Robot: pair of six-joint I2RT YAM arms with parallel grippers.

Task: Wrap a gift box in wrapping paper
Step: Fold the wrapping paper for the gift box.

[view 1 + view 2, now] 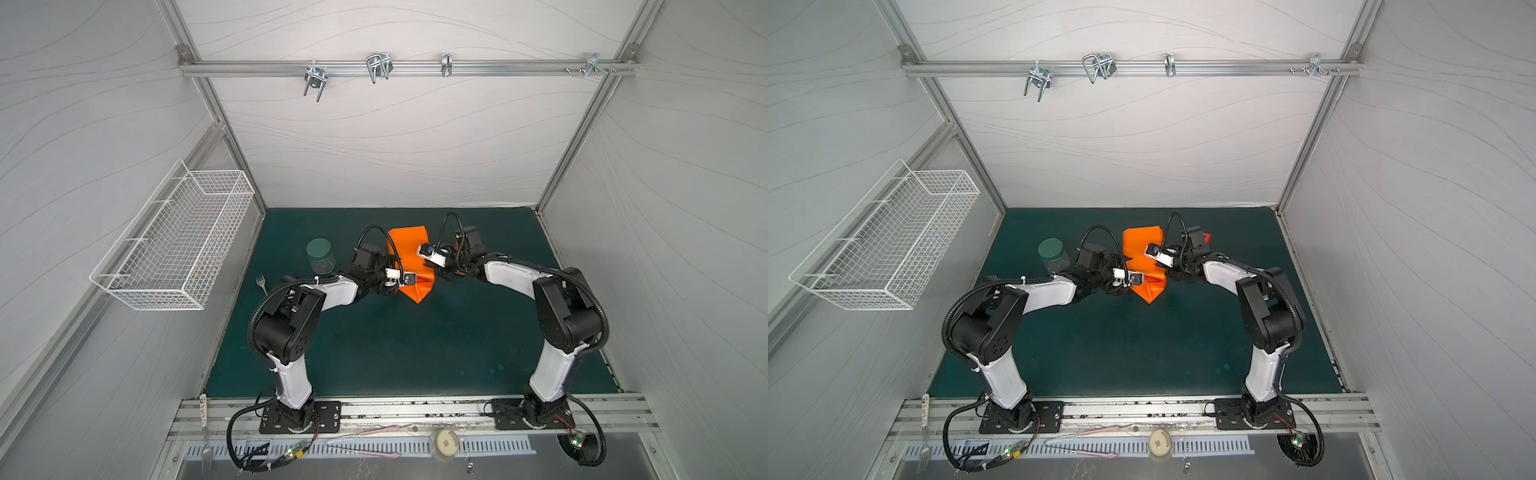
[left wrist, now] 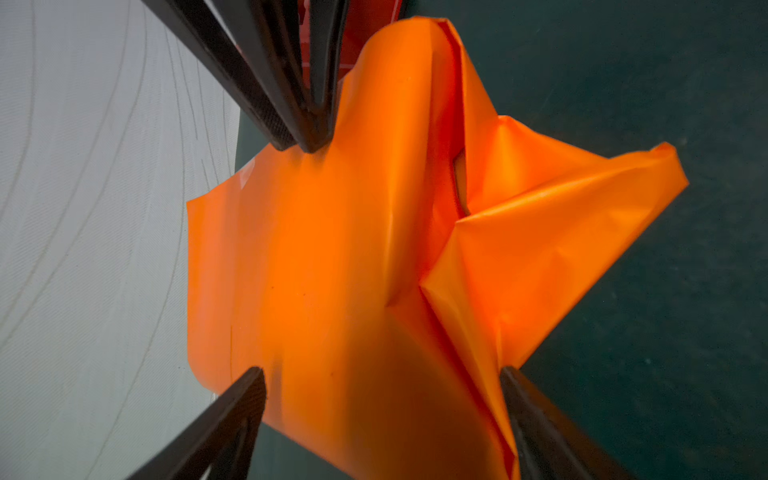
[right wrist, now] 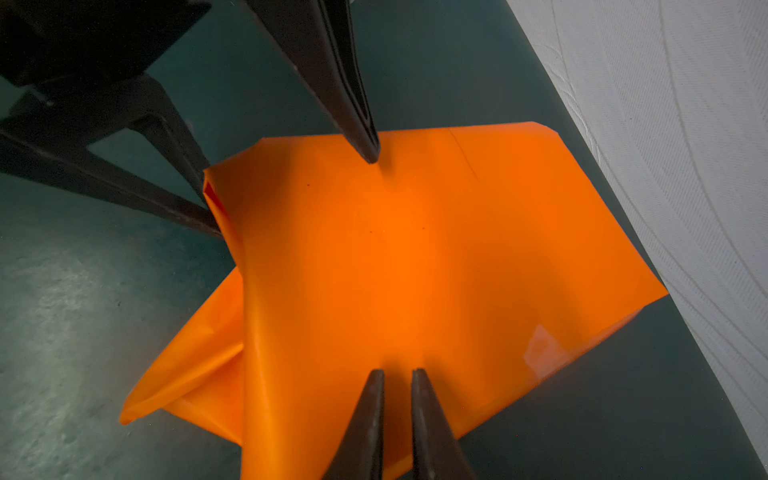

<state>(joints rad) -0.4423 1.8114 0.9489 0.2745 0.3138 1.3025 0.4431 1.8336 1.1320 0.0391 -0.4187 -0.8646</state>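
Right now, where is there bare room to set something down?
Bare: mat between the left arm base and right arm base, in front of the wrapping paper. Crowded: around the paper where both arms meet, and by the jar and fork.

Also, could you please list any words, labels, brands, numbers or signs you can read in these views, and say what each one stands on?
No text can be read in any view.
White strip by the front rail: small coloured marks, too small to read.
Wrapping paper: plain orange, no print.
Jar: no legible label.
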